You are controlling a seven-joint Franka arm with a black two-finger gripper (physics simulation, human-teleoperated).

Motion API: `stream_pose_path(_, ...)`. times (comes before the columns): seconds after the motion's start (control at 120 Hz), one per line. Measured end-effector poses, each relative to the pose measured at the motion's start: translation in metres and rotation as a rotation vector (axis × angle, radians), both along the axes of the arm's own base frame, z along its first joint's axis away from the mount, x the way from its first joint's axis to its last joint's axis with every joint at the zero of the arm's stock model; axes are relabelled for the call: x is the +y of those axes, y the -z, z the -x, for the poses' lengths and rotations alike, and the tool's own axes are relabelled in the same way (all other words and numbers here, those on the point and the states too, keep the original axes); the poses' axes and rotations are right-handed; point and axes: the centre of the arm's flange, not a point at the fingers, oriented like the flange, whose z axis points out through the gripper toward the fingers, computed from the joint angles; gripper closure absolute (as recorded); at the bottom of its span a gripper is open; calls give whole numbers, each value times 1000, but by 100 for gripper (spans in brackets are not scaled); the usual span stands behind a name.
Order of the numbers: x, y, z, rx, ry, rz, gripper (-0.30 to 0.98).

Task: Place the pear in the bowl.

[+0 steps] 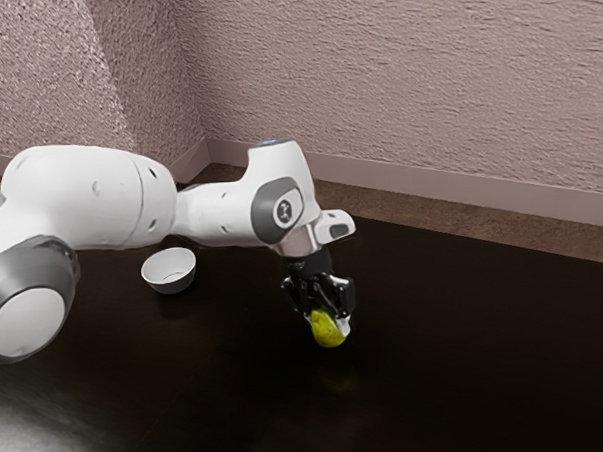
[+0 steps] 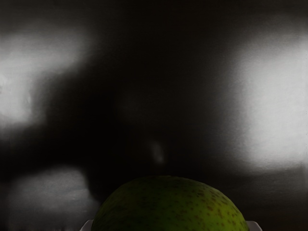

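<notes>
Gripping the pear (image 1: pixel 327 330) is where you are: your gripper (image 1: pixel 329 320) points down with its fingers (image 2: pixel 255 225) closed on the fruit, one against each side, as the wrist view bears out. The pear hangs under the hand near the middle of the exterior view, and it looks to be just above the dark table (image 1: pixel 468 379) (a faint reflection sits a little below it, though you should not lean too hard on that clue).

Your bowl (image 1: pixel 170 262) stands upright on the table, well apart from the pear, toward the exterior view's left and on the far side, close to where the arm (image 1: pixel 216 212) reaches across.

So the pick looks done, to my judgement, and the carry is the step in hand. First, raise the pear enough to clear the bowl's rim, then swing it toward the exterior view's left and away from the near side. Go gently, since a rounded fruit could roll or slip between the pads if you jerk it. Centre it above the opening before you lower (a low or hurried approach could knock the bowl along the table), and open the fingers only once the pear is inside the rim.
</notes>
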Motion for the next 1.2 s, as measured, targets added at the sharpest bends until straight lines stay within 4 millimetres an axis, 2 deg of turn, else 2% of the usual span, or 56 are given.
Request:
stream_pose_path(0.175, 64, -45, -21, -78, -105, -35, 59)
stream_pose_path(0.317, 135, -89, -32, -141, -217, -70, 59)
stream_pose_path(0.5, 207, -107, -29, -144, -329, -117, 59)
stream_pose_path(0.658, 255, -107, -20, -116, -404, -155, 55)
stream_pose_path(0.775, 275, -103, -14, -85, -424, -188, 54)
stream_pose_path(0.825, 280, -99, -12, -69, -427, -199, 54)
stream_pose_path(0.95, 305, -87, -5, -26, -458, -217, 53)
stream_pose_path(1.2, 323, -59, 0, 37, -467, -257, 52)
